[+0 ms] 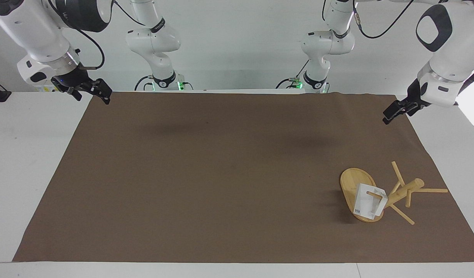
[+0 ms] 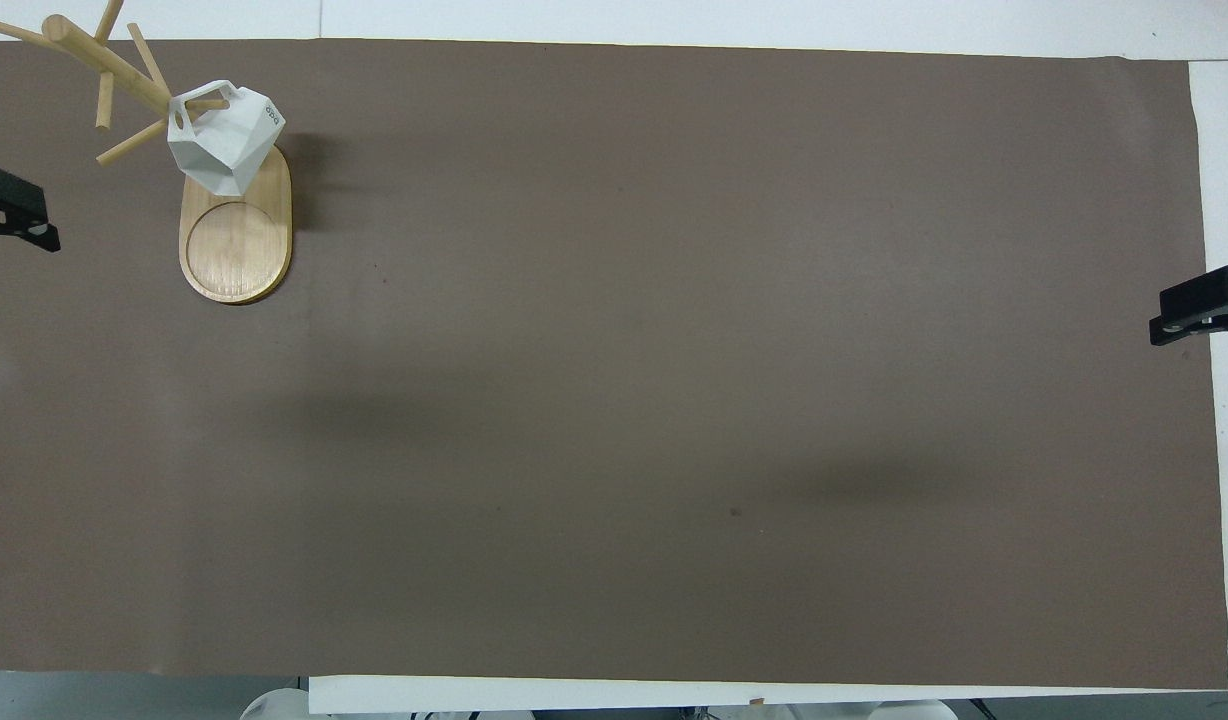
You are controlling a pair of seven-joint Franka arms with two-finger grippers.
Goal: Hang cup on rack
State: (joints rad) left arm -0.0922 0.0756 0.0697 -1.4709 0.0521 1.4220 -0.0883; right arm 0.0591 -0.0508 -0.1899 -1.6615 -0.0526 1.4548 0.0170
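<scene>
Bamboo, pale and bare, makes up the rack (image 1: pixel 391 193) (image 2: pixel 154 120), a mug tree that stands on the brown mat (image 1: pixel 221 173) (image 2: pixel 674 400) at the left arm's end of the table, in the part of the mat farthest from the robots. Its flat oval base (image 1: pixel 351 183) (image 2: pixel 236 240) lies with its long axis running toward and away from the robots. The thick post appears in both views to slant off toward the left arm's edge of the mat, thin pegs fanning out from it.

The white faceted cup (image 1: pixel 368 201) (image 2: pixel 224 135) hangs by its looped handle on one peg, over the end of the base farther from the robots. Its body tips away from the post, toward the middle of the table.

The left gripper (image 1: pixel 395 112) (image 2: pixel 9 205) is up over the mat's edge at its own end, well apart from the rack; its fingers are apart. The right gripper (image 1: pixel 95 90) (image 2: pixel 1199 315) waits over the mat's edge at the right arm's end, fingers apart and holding nothing.
</scene>
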